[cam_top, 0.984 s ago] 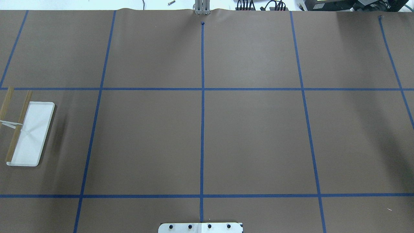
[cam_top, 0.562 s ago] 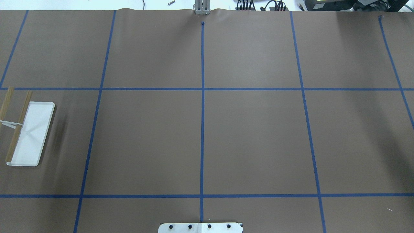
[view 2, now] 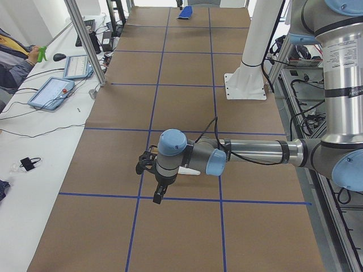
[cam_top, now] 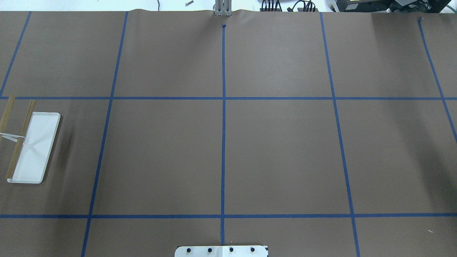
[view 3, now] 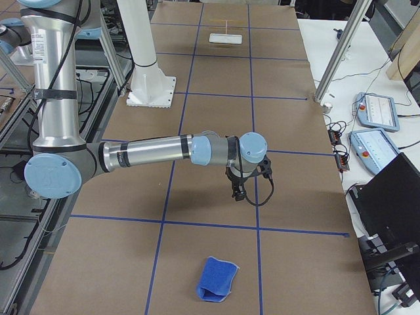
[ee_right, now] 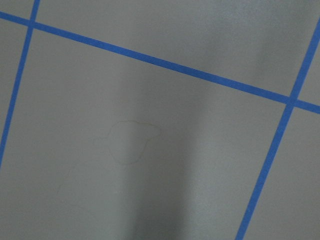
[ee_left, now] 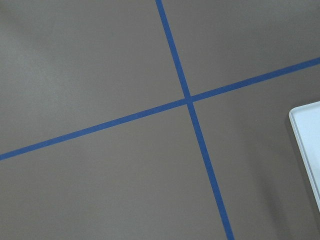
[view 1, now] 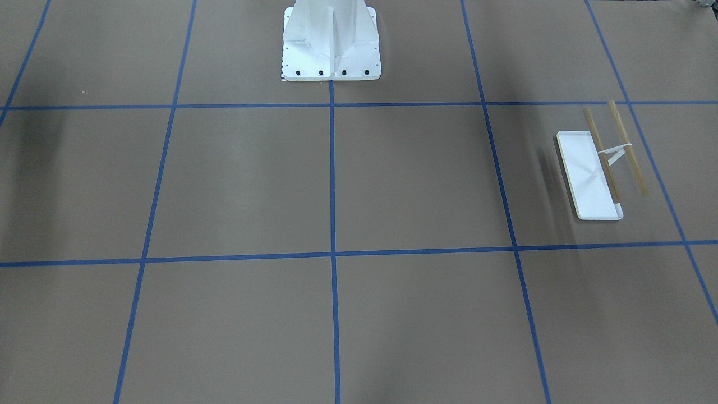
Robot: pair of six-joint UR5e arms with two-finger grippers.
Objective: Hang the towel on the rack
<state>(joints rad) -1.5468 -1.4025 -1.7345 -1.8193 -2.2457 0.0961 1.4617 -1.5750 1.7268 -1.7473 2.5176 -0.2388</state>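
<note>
The royal-blue towel [view 3: 216, 279] lies folded on the brown table near its end on my right, and shows far off in the exterior left view [view 2: 184, 12]. It is out of the overhead and front-facing views. The rack [cam_top: 34, 146] stands at the table's left part, with a white base and two wood bars; it also shows in the front-facing view [view 1: 594, 174], far off in the exterior right view [view 3: 226, 36], and its base corner in the left wrist view [ee_left: 307, 145]. My left gripper [view 2: 157, 191] hangs over the table beside the rack. My right gripper [view 3: 237, 191] hangs short of the towel. Both are open.
The white bolted pedestal [view 1: 331, 45] stands at the robot's side of the table, its base plate at the overhead view's bottom edge [cam_top: 221, 251]. Blue tape lines [cam_top: 223, 125] grid the brown cover. Tablets [view 2: 54, 90] and aluminium posts [view 2: 85, 39] stand along the operators' side.
</note>
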